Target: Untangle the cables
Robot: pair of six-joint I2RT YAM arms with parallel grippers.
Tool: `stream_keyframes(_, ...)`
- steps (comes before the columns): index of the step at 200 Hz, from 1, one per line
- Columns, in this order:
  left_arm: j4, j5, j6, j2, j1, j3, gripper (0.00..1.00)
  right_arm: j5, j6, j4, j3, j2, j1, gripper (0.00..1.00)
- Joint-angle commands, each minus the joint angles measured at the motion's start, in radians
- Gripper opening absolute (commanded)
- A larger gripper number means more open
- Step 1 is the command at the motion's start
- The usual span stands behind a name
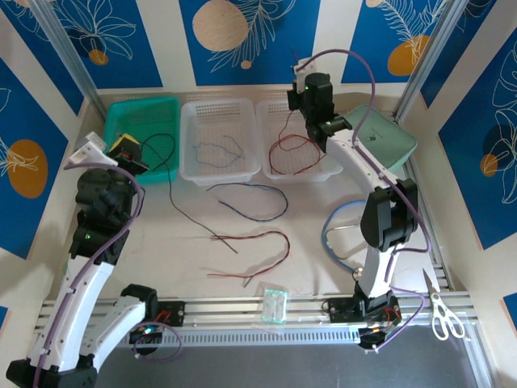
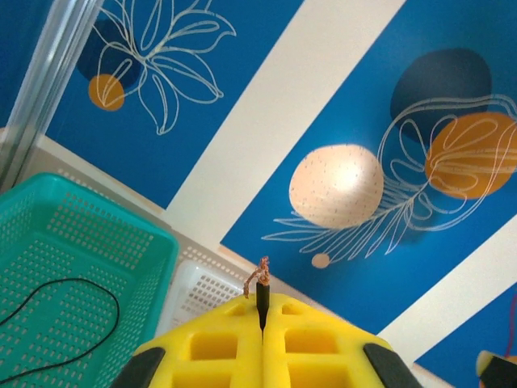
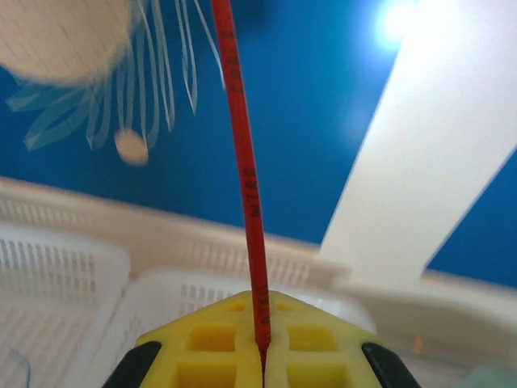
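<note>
**A:** Left gripper (image 2: pixel 262 309): jaws pinched together on the black cable (image 2: pixel 262 293), right at its stripped end. A tuft of bare copper pokes out just past the fingertips.

**B:** And the rest of it?

**A:** It drops into the teal basket (image 1: pixel 145 102) under the hand, loops, crosses the rim, then trails over the table (image 1: pixel 161 242) away to the hand's right. That's its long axis. The short tip points up, in line with the fingers.

**B:** Right gripper (image 3: pixel 260 311)?

**A:** Same story. Clamped on the red cable (image 3: pixel 242 162), which stands straight out beyond the fingertips, long axis in line with the hand. Seen from overhead, its slack curls in the white tray (image 1: pixel 300 174) directly beneath.

**B:** Which step?

**A:** My reading: sorting by colour, one cable per arm, each going to its own bin. A blue cable (image 1: pixel 216 149) lies in the middle tray (image 1: pixel 218 103), between the two hands.

**B:** What's left?

**A:** Two loose ones on the table, nearer the arm bases: a dark blue cable (image 1: pixel 262 198) and a second red cable (image 1: pixel 262 241). The black tail ends right by that red one. Touching or not, I can't tell.

**B:** Next move?

**A:** Probably drawing the black tail clear and into the basket before letting go. It calls for a slow pull, since thin wire could drag its neighbour along.
</note>
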Motion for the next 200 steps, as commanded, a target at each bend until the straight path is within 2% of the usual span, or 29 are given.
stream_keyframes(1, -0.005, 0.053, 0.036, 0.015, 0.008, 0.034, 0.0, 0.055, 0.219, -0.246, 0.021, 0.064, -0.025, 0.0)
stream_keyframes(44, -0.009, 0.063, 0.033, 0.014, 0.008, 0.021, 0.0, -0.018, 0.386, -0.501, 0.084, 0.231, -0.065, 0.0)
stream_keyframes(69, -0.017, 0.068, 0.029, 0.014, 0.008, 0.015, 0.0, -0.097, 0.506, -0.533, 0.046, 0.265, -0.097, 0.0)
stream_keyframes(89, -0.018, 0.068, 0.031, 0.017, 0.008, 0.02, 0.0, -0.167, 0.555, -0.597, 0.086, 0.311, -0.118, 0.0)
stream_keyframes(126, -0.043, 0.102, 0.063, 0.045, 0.008, 0.065, 0.0, -0.142, 0.627, -0.683, 0.149, 0.387, -0.129, 0.0)
stream_keyframes(150, -0.029, 0.102, 0.094, 0.06, 0.008, 0.101, 0.0, -0.139, 0.654, -0.669, 0.133, 0.363, -0.133, 0.2)
stream_keyframes(168, -0.035, 0.128, 0.128, 0.097, 0.008, 0.165, 0.0, -0.092, 0.655, -0.632, 0.105, 0.292, -0.128, 0.4)
stream_keyframes(190, -0.053, 0.162, 0.17, 0.157, 0.008, 0.263, 0.0, -0.064, 0.621, -0.594, 0.091, 0.209, -0.116, 0.55)
stream_keyframes(200, -0.051, 0.17, 0.183, 0.18, 0.007, 0.299, 0.0, -0.07, 0.605, -0.592, 0.099, 0.183, -0.113, 0.59)
